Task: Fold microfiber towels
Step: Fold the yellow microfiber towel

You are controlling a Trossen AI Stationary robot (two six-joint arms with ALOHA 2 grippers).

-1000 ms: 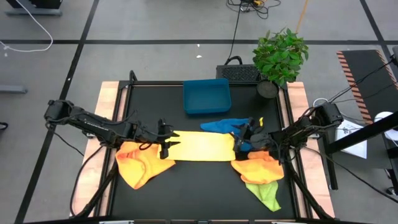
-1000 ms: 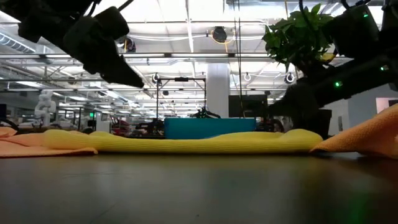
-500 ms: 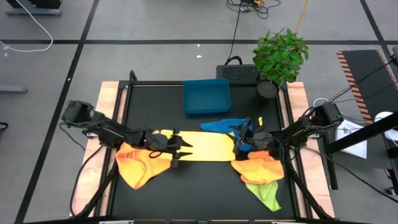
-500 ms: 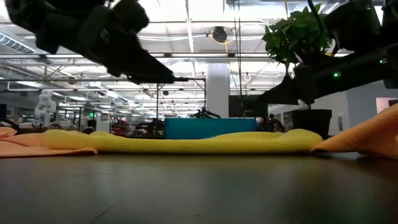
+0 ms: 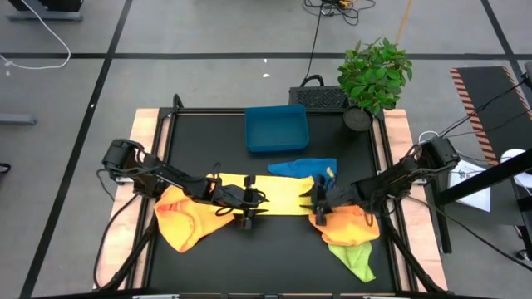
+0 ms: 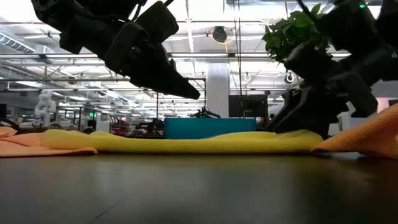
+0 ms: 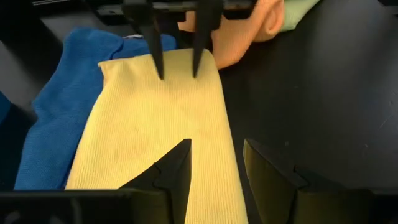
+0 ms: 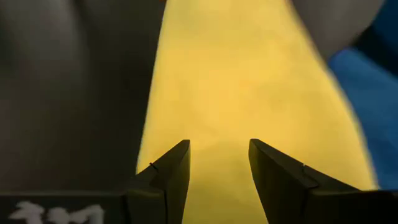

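A pale yellow towel [image 5: 281,189] lies folded into a long strip across the middle of the black table, flat on its underside [image 6: 205,142]. My left gripper [image 5: 256,202] hovers open above the strip's left half [image 7: 161,130], near its front edge, clear of it [image 6: 189,93]. My right gripper [image 5: 312,203] stands open and tipped down at the strip's right end [image 8: 230,81]. Its two fingertips [image 7: 160,73] point at that end. A blue towel [image 5: 303,168] lies behind the strip. Orange towels [image 5: 187,218] [image 5: 349,224] lie at either end, with a lime green one [image 5: 356,259] at the front right. My right gripper has its open fingertips right at the yellow towel's right end [image 7: 180,79], coming slantwise from the table's right and above. Whether they touch the cloth I cannot tell. The towel lies flat on the table.
A blue tray [image 5: 276,129] stands at the back centre, and a potted plant [image 5: 374,75] at the back right corner. Bare black table shows in front of the strip [image 5: 266,249].
My left gripper has travelled toward the table's right along the yellow strip, sinking a little, and now hangs over its left half. My right gripper has tipped downward and come forward from over the blue towel to the strip's right end. The towels have stayed put.
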